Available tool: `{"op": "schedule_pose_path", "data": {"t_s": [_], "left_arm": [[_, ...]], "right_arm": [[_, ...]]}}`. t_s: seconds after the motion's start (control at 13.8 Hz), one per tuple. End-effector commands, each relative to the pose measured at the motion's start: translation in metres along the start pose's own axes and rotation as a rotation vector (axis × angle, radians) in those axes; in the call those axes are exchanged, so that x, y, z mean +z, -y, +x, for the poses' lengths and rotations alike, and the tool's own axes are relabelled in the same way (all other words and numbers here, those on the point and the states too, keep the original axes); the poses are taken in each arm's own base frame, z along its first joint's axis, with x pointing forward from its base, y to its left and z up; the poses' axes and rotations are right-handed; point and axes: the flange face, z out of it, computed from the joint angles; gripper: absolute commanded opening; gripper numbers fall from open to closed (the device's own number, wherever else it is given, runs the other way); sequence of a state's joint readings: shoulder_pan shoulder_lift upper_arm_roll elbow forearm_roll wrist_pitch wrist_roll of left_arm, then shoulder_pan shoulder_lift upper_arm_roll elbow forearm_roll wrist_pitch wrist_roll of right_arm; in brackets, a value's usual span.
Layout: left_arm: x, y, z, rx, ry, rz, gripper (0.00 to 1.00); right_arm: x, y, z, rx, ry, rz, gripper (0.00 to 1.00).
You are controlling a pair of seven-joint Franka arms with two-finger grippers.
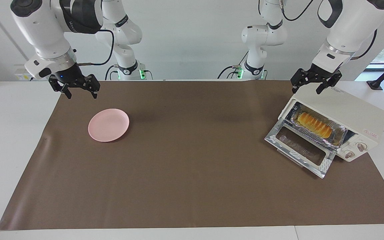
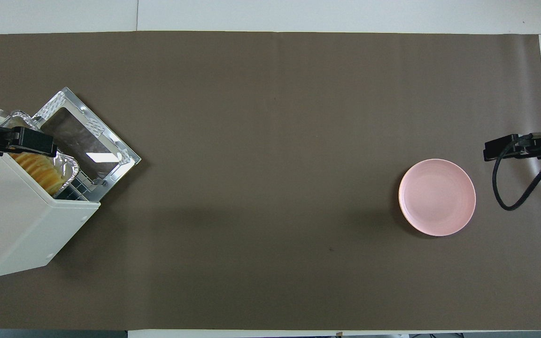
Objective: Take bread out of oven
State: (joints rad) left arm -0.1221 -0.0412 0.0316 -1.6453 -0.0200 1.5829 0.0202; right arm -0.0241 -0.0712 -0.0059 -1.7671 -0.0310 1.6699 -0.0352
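Just under the left gripper (image 1: 314, 87), which is wide open and holds nothing, sits the oven (image 1: 343, 115), door down, with the bread (image 1: 314, 124) inside; the right gripper (image 1: 77, 88), open too, waits above the table beside the pink plate (image 1: 108, 124)

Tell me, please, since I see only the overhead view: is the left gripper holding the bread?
Observer: No. The left gripper hangs over the top corner of the oven, fingers open and empty.
Operator: Is the whole bread free to reach?
Observer: It seems so. The bread lies full length in the foil tray, and the door is folded down.
Operator: And the right gripper?
Observer: The right gripper waits in the air, fingers open, not touching the pink plate.
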Motion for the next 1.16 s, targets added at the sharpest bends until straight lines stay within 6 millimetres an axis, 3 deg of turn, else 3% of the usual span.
{"op": "schedule_pose_path", "data": {"t_s": [0.0,0.29,0.51,0.65,0.87,0.95,1.09], "left_arm": [[0.001,-0.001,-0.005,0.012,0.002,0.01,1.0],[0.004,0.022,-0.014,-0.037,0.035,0.006,1.0],[0.005,0.024,-0.007,-0.098,0.041,0.045,1.0],[0.023,0.014,0.028,-0.102,0.112,0.073,1.0],[0.051,-0.014,0.08,-0.25,0.148,0.112,1.0],[0.066,-0.026,0.093,-0.295,0.155,0.132,1.0],[0.089,-0.029,0.111,-0.406,0.121,0.184,1.0]], "right_arm": [[-0.002,-0.002,-0.006,0.008,0.008,-0.009,1.0],[-0.002,-0.002,-0.006,0.009,0.008,-0.009,1.0],[-0.002,-0.002,-0.006,0.008,0.008,-0.009,1.0],[-0.002,-0.002,-0.006,0.008,0.008,-0.009,1.0],[-0.001,-0.008,-0.007,0.017,0.011,-0.008,1.0],[-0.002,-0.008,-0.007,0.018,0.008,-0.008,1.0],[-0.001,-0.007,-0.007,0.015,0.01,-0.008,1.0]]}}
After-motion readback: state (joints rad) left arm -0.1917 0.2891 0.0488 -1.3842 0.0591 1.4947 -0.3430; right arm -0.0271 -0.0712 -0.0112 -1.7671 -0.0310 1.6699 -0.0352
